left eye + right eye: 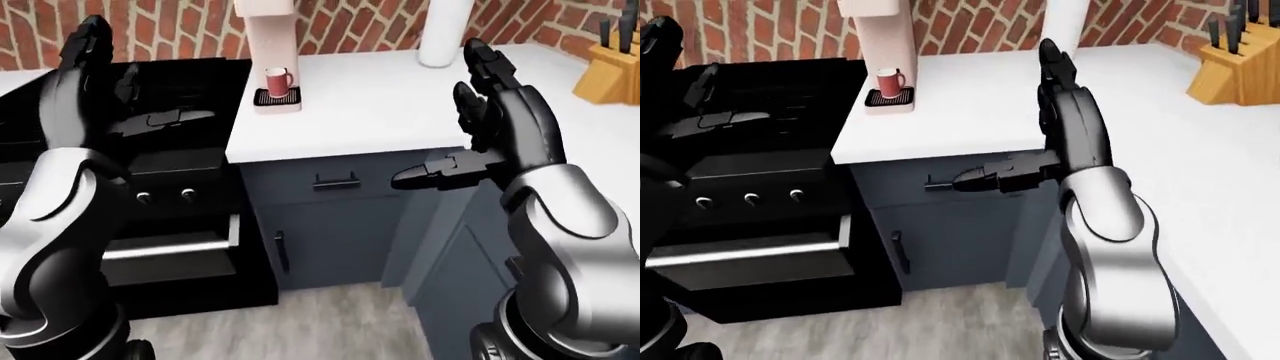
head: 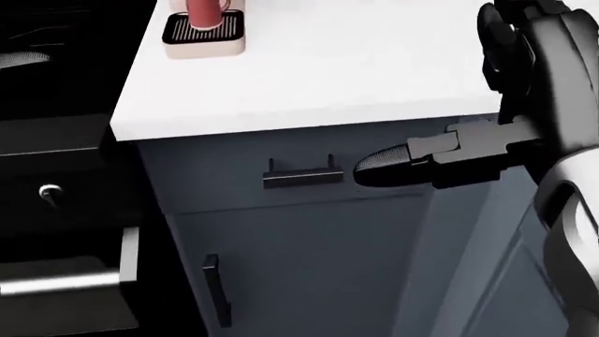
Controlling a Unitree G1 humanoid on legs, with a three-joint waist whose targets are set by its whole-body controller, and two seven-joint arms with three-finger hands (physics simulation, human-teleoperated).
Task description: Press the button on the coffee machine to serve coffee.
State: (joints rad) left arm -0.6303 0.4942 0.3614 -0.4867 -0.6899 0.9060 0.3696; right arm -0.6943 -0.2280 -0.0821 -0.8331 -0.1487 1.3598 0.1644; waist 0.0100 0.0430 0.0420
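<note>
One coffee machine (image 1: 266,30), pale, at the white counter's (image 1: 400,105) top-left corner against the brick wall; one red mug (image 1: 279,81) on its drip tray. One black stove (image 1: 160,187) adjoining the counter's left edge. Two hands raised, left hand (image 1: 85,67) and right hand (image 1: 495,112), fingers spread, holding nothing. One knife block (image 1: 607,67) at right.

Home kitchen: brick wall (image 1: 350,26), black stove (image 1: 170,187), white counter (image 1: 380,105), knife block (image 1: 610,67)

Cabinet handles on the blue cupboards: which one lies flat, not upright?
The drawer handle, a horizontal black bar just under the white counter. The door handle below it stands vertical.
</note>
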